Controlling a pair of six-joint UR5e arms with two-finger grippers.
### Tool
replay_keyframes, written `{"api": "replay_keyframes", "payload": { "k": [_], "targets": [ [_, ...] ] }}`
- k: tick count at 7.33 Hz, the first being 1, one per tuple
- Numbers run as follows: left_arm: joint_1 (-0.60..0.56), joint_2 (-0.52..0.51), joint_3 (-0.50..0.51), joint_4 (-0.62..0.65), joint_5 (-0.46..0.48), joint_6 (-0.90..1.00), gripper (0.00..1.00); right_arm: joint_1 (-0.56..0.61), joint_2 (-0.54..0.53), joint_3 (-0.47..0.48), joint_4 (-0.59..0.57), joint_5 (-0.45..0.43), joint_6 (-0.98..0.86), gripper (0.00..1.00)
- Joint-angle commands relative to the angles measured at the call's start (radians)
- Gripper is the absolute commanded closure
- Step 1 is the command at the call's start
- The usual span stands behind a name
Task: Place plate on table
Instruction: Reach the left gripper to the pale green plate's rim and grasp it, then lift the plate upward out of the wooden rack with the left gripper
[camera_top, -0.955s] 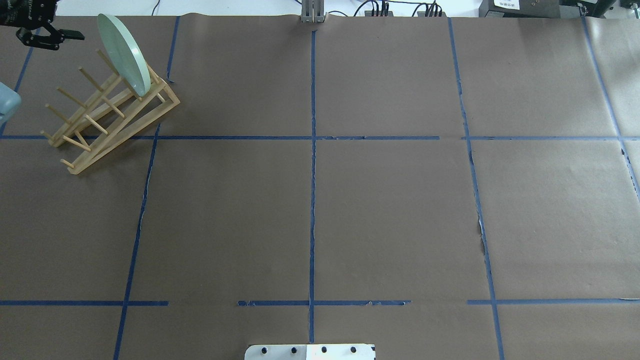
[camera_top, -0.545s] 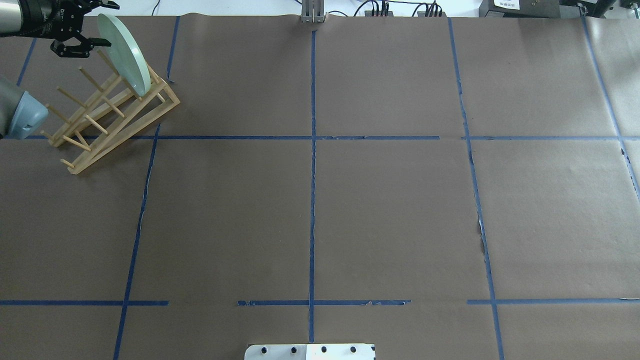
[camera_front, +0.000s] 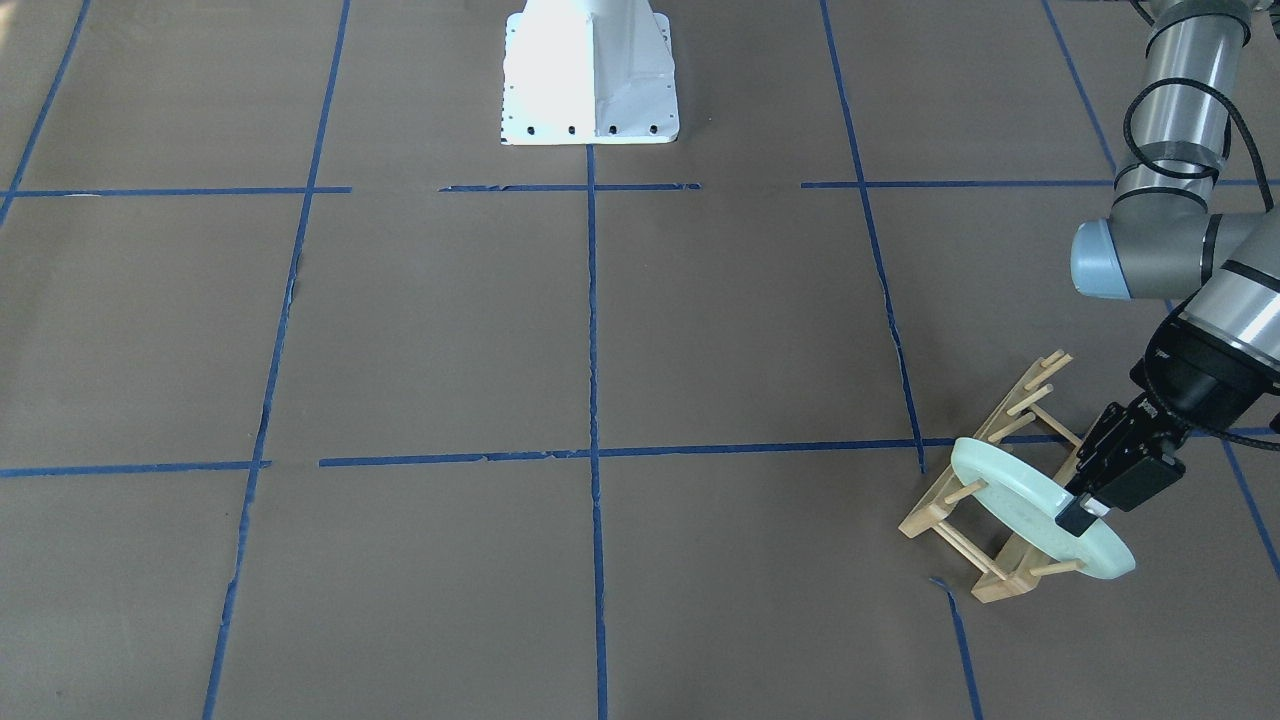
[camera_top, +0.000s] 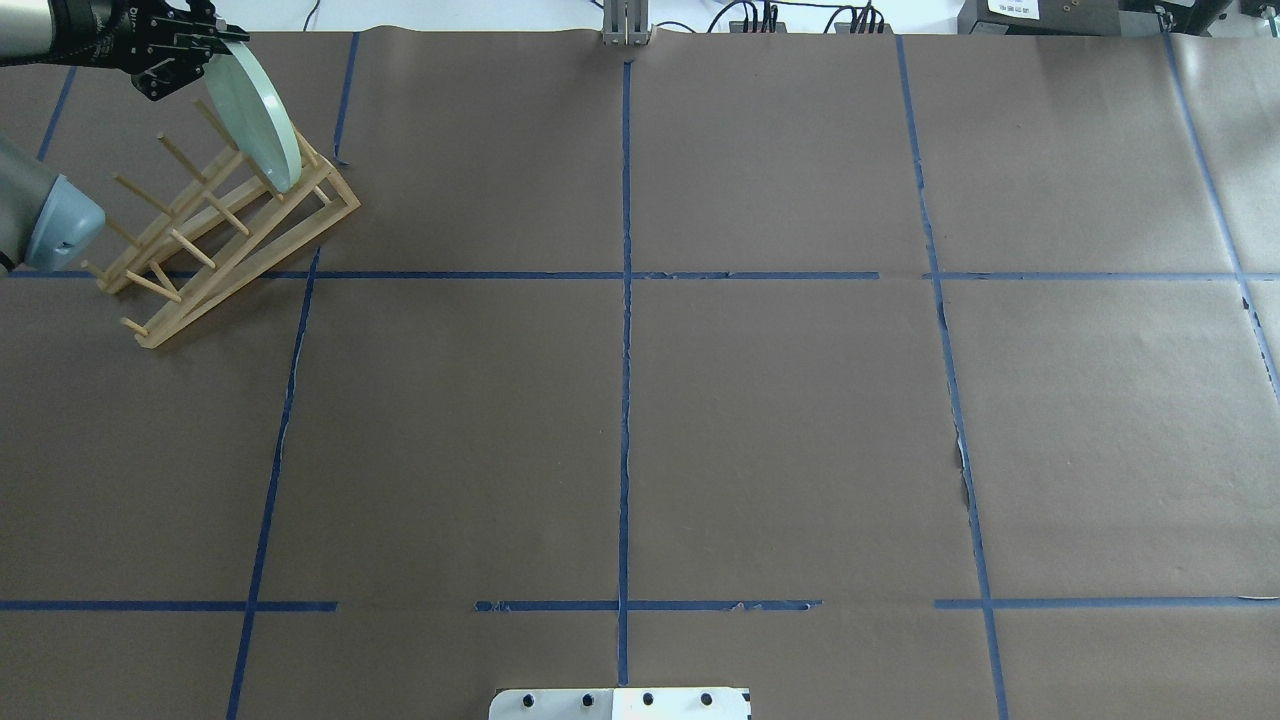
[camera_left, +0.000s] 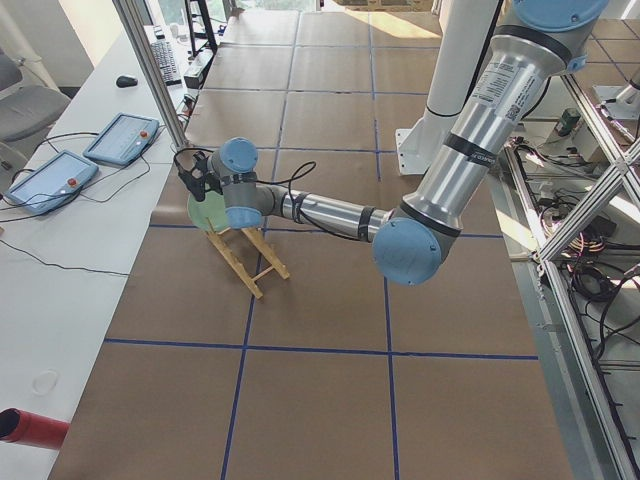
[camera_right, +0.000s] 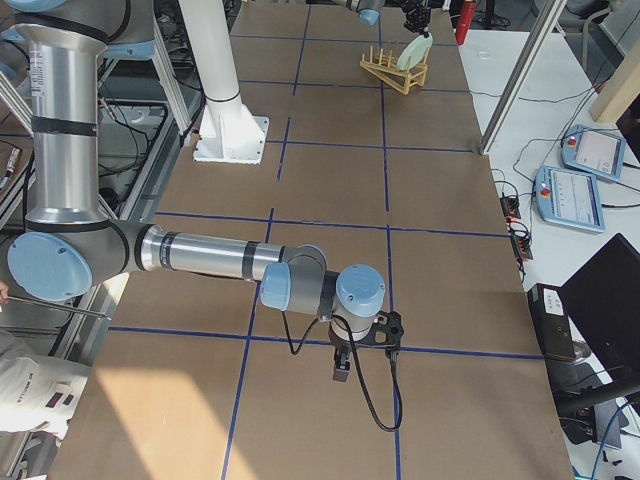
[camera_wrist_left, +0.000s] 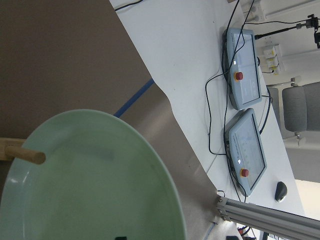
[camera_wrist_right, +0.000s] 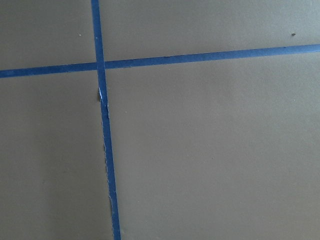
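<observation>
The pale mint-green plate (camera_top: 255, 110) stands on edge, leaning in the far end slot of the wooden peg rack (camera_top: 230, 240) at the table's (camera_top: 780, 420) far left corner. It also shows in the front view (camera_front: 1010, 500) and fills the left wrist view (camera_wrist_left: 90, 185). My left gripper (camera_top: 218, 38) is closing on the plate's top rim, one jaw on each side; the front view shows a finger over the plate's face (camera_front: 1076, 520). My right gripper (camera_right: 342, 372) hangs low over bare table, far from the plate; I cannot tell whether it is open or shut.
The rack's (camera_front: 960, 510) bare pegs point up. The white robot base (camera_front: 588, 75) sits at the near middle edge. Two teach pendants (camera_wrist_left: 245, 75) lie on the white bench beyond the table's far edge.
My left gripper has moved right from the table's far left corner to the plate's top rim and now straddles it. The plate and rack have not moved.
</observation>
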Motion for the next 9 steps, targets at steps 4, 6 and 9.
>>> {"api": "replay_keyframes", "payload": {
  "k": [4, 6, 9],
  "targets": [
    [-0.16, -0.04, -0.136, 0.008, -0.121, -0.174, 1.0, 0.0, 0.0, 0.0, 0.0, 0.0, 0.0, 0.0],
    [-0.163, -0.124, -0.231, 0.214, -0.213, -0.21, 1.0, 0.0, 0.0, 0.0, 0.0, 0.0, 0.0, 0.0],
    [-0.001, -0.238, -0.432, 0.81, -0.201, 0.076, 1.0, 0.0, 0.0, 0.0, 0.0, 0.0, 0.0, 0.0]
  ]
}}
